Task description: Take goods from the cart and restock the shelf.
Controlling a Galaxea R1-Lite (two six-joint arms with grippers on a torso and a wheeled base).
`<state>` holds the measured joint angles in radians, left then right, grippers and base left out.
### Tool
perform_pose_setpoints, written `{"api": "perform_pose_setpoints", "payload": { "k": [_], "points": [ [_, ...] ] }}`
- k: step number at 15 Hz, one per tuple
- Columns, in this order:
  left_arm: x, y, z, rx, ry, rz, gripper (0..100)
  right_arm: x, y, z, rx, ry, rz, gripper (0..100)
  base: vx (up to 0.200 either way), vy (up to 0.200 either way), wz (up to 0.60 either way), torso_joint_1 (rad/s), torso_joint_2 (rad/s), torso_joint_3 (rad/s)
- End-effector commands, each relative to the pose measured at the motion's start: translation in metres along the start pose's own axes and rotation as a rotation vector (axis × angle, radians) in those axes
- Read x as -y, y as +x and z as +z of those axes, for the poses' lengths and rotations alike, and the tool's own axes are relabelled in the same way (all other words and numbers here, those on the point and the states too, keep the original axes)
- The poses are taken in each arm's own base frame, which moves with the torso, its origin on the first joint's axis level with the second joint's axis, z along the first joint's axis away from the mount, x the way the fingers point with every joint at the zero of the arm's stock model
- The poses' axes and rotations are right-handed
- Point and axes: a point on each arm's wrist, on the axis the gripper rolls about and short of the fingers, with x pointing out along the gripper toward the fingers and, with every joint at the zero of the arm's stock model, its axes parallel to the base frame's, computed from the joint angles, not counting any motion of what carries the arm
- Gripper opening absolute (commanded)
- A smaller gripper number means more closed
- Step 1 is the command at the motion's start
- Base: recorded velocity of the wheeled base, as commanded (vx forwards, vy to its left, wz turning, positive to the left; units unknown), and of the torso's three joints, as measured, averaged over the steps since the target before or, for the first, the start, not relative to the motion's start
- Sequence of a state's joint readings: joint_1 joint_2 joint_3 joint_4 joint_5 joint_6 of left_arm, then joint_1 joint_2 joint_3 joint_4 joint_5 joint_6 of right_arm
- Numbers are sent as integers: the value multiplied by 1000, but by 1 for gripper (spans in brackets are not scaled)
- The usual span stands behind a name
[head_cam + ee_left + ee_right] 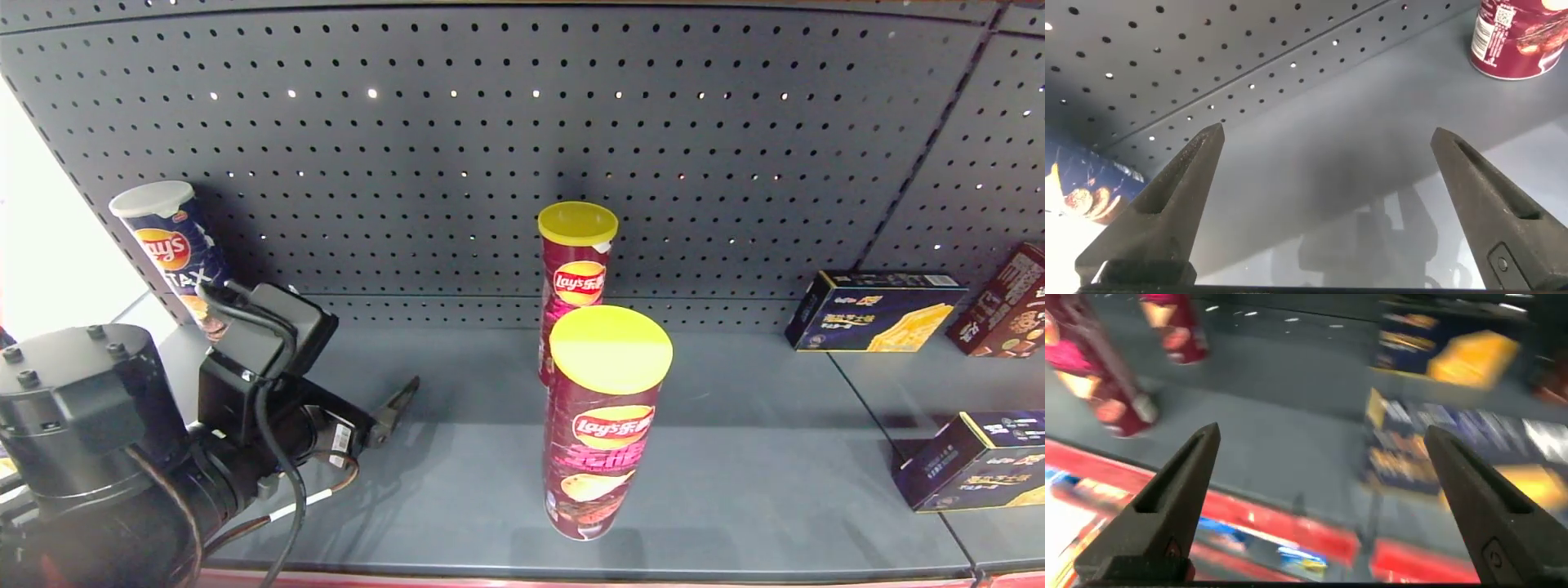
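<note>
Two maroon chip cans with yellow lids stand upright mid-shelf, the front can (pixel 602 433) close before the rear can (pixel 576 273). A blue chip can (pixel 173 249) with a white lid stands at the far left against the pegboard. My left gripper (pixel 1327 135) is open and holds nothing; it hovers low over the bare shelf between the blue can (pixel 1078 186) and the rear maroon can (pixel 1511 37). One of its fingers (pixel 397 404) points toward the maroon cans. My right gripper (pixel 1323 437) is open with nothing in it, out in front of the shelf edge, with both maroon cans (pixel 1114 384) beyond it.
Dark blue boxes lie on the right of the shelf, one at the back (pixel 878 312) and one near the front (pixel 976 461), with a brown box (pixel 1008 306) at the far right. A red strip (pixel 1290 531) runs along the shelf's front edge. The pegboard (pixel 490 122) backs the shelf.
</note>
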<state>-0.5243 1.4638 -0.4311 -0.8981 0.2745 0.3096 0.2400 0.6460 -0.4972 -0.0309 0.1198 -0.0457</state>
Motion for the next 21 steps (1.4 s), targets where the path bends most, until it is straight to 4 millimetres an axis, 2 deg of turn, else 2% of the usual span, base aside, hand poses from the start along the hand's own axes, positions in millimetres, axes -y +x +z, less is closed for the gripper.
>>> {"api": "perform_pose_setpoints", "payload": {
  "k": [1, 3, 5, 8, 16, 21],
  "points": [
    [2, 4, -3, -16, 5, -5, 100, -11, 85, 14, -158, -25, 184, 100, 0, 0, 0, 0, 0, 0],
    [2, 4, -4, -19, 4, -5, 100, -25, 109, 8, -174, -40, 258, 100, 0, 0, 0, 0, 0, 0],
    [2, 4, -3, -17, 5, -6, 100, -34, 120, 0, -227, -51, 306, 100, 0, 0, 0, 0, 0, 0],
    [3, 4, -3, -18, 7, -8, 100, -46, 130, -7, -274, -66, 353, 100, 0, 0, 0, 0, 0, 0],
    [3, 3, -1, -8, 7, -9, 100, -59, 150, -16, -341, -111, 393, 100, 0, 0, 0, 0, 0, 0],
    [2, 5, 3, 5, 5, -5, 100, -71, 172, -9, -343, -124, 393, 100, 0, 0, 0, 0, 0, 0]
  ]
}}
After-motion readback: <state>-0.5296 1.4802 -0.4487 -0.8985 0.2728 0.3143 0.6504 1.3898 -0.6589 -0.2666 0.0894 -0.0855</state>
